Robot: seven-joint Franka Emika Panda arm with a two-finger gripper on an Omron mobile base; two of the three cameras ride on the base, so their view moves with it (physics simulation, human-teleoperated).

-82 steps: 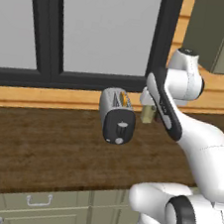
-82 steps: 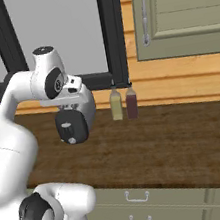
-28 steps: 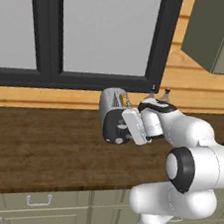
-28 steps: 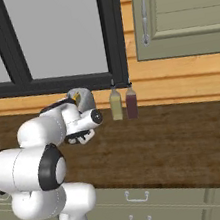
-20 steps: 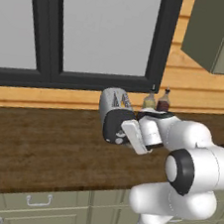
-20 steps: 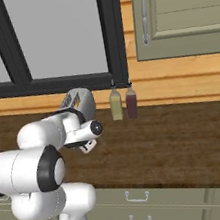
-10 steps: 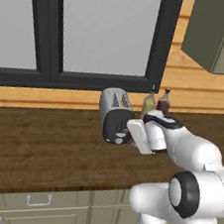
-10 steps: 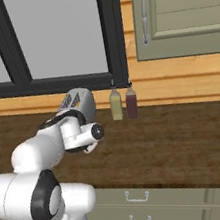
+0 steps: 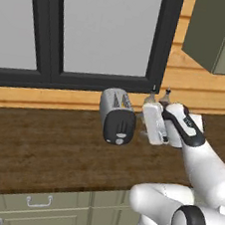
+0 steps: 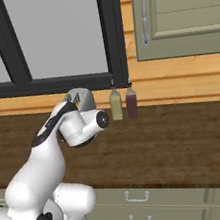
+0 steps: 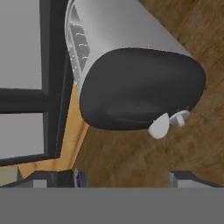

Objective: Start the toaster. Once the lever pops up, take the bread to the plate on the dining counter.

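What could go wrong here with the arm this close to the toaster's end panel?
1. On the rounded silver-grey toaster, the round silver knob sits near the small lever tab; the open jaws could press the knob instead.
2. The gripper hangs beside the toaster's right side, so a sideways approach may shove the toaster along the dark wood counter.
3. Two small bottles stand just behind the hand; a swing might topple them.

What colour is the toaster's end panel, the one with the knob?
Black, on the silver-grey toaster; clearest in the hand view, where the end panel shows up close.
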